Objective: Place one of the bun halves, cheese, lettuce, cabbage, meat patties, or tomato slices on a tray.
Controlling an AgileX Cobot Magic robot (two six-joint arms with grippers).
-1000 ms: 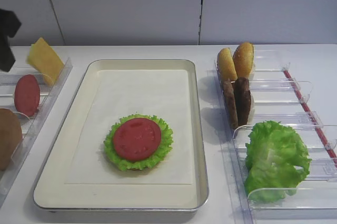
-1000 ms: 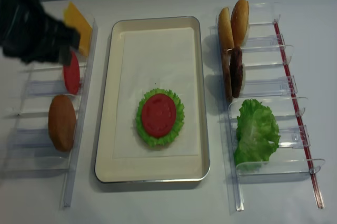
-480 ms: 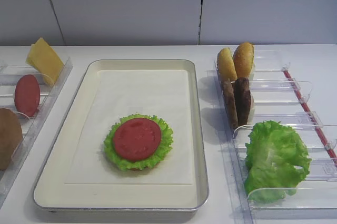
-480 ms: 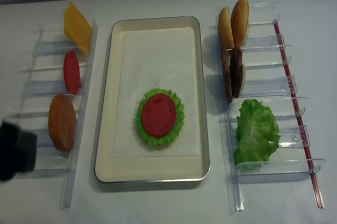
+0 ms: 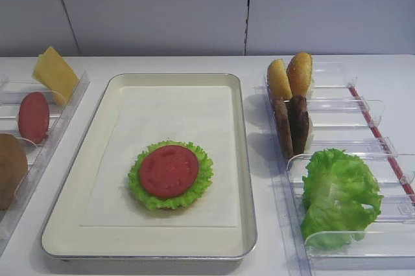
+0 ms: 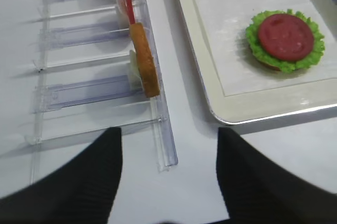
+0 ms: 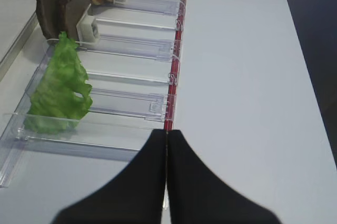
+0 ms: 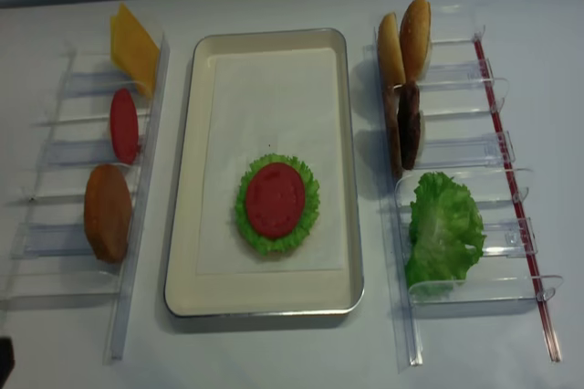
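Left pincer: the left pincer is high over the near-left corner of the counter — fingers part open, nothing between them. A second ago it was over the left rack by the cheese; now it is clear of the food and out of both high views but for a dark sliver at a bottom corner.
Right pincer: the right pincer hangs by the near end of the right rack, fingers part shut, empty.
Tomato: one of the tomato slices lies flat on the lettuce round, which sits on the tray toward its near end — placed, by the look of it. A second slice stands in the left rack.
Meaning: this placement looks done — the retreat reads as the arm clearing for the next pick.
Stock: cheese and a breaded patty in the left rack; bun halves, meat patties and loose lettuce in the right rack.
Surface: plain white counter, the tray's paper liner bare around the stack.
Room: pale panelled wall behind.
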